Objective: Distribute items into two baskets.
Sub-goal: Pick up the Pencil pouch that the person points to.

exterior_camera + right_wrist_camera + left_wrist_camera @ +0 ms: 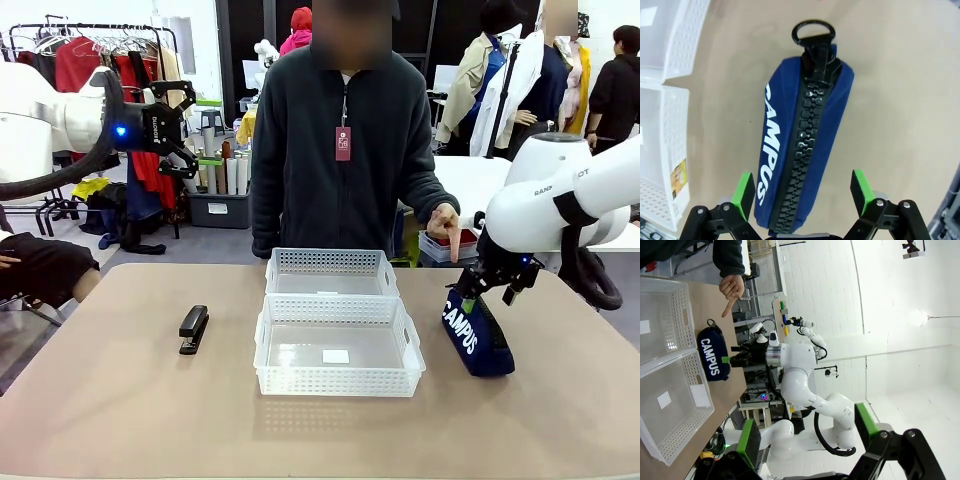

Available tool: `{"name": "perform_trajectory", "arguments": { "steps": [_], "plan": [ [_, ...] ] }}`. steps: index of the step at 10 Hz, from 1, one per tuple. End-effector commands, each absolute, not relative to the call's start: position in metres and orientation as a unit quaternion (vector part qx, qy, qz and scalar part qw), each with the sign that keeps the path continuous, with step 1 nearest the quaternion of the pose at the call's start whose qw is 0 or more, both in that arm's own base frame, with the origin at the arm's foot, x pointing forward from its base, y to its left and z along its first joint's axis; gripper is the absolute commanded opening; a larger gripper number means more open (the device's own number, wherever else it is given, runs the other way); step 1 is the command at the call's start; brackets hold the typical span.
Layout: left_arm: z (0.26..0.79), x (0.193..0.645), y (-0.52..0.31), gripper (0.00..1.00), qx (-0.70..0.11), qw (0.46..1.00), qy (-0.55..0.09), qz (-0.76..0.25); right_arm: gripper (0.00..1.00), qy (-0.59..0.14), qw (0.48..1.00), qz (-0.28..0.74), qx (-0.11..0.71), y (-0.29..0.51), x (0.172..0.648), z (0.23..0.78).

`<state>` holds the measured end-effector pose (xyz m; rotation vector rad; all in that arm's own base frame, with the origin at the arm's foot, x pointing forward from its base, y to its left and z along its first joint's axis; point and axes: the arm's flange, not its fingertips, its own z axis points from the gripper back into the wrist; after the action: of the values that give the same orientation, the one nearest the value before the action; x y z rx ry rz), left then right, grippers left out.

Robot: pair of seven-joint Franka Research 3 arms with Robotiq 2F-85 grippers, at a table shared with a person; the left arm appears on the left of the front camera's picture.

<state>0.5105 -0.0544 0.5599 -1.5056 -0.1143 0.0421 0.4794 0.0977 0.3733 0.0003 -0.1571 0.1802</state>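
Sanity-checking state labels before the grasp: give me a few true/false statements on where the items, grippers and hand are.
1. The stapler lies in the near basket. False: it lies on the table, left of that basket.
2. The right gripper is open, fingers either side of the pouch. True.
3. The left gripper holds the pouch. False: it is open, raised, holding nothing.
4. The person's hand points a finger down near the pouch. True.
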Motion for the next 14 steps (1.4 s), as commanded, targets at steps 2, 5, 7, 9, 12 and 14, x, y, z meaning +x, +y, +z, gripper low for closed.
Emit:
{"name": "perform_trajectory", "arguments": {
  "steps": [2, 5, 7, 9, 12, 14],
  "plan": [
    [0.56, 0.508, -0.053, 1.0, -0.681, 0.73, -0.053, 0.018, 1.0, -0.059, 0.996, 0.063, 0.008, 0.104, 0.493, 0.369],
    [0.56, 0.508, -0.053, 1.0, -0.681, 0.73, -0.053, 0.018, 0.6, -0.051, 0.996, 0.074, 0.024, 0.102, 0.499, 0.37],
    [0.56, 0.508, -0.053, 1.0, -0.681, 0.73, -0.053, 0.018, 0.22, -0.049, 0.996, 0.074, 0.023, 0.101, 0.499, 0.374],
    [0.56, 0.508, -0.053, 1.0, -0.681, 0.73, -0.053, 0.018, 0.0, -0.047, 0.996, 0.072, 0.024, 0.101, 0.501, 0.379],
    [0.56, 0.508, -0.053, 1.0, -0.681, 0.73, -0.053, 0.018, 0.0, -0.04, 0.997, 0.066, 0.032, 0.097, 0.502, 0.39],
    [0.56, 0.508, -0.053, 1.0, -0.681, 0.73, -0.053, 0.018, 0.0, -0.019, 0.996, 0.066, 0.049, 0.092, 0.499, 0.416]
  ]
}}
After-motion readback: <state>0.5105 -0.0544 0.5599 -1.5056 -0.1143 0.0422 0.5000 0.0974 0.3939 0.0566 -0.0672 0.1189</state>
